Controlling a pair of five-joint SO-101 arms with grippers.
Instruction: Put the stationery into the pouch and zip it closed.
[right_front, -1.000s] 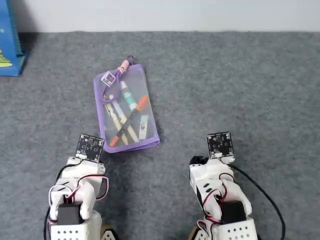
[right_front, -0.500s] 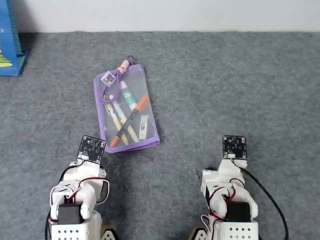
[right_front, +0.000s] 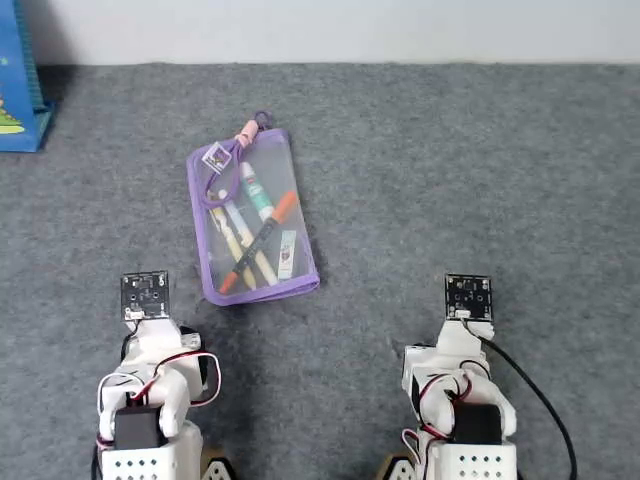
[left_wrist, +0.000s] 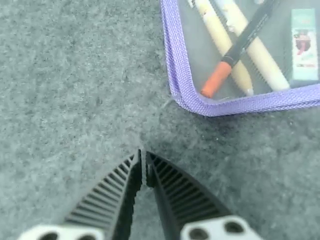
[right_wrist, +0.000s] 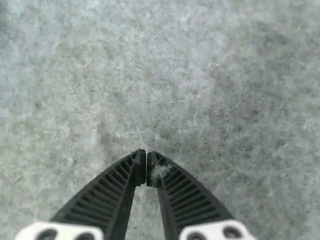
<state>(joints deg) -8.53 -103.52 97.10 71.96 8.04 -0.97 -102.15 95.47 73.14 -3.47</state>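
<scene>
Evidently finished: the pouch (right_front: 252, 215) lies flat on the worktop (right_front: 470, 170) at 11 o'clock from centre. Pens (right_front: 240, 235) and an eraser (right_front: 287, 255) are inside, and the zip looks closed, though I can't check the teeth. So I judge both arms parked on purpose, left arm (right_front: 150, 400) at 7 o'clock, right arm (right_front: 458, 400) at 5. Left jaws and right jaws are pressed together, holding nothing. High view gives the whole pouch plus the pull tab (right_front: 245, 133) at its 12 o'clock end. Left wrist view gives the near corner's purple edging (left_wrist: 176, 65), apart from the tips. Right wrist view gives grey worktop under the tips.
</scene>
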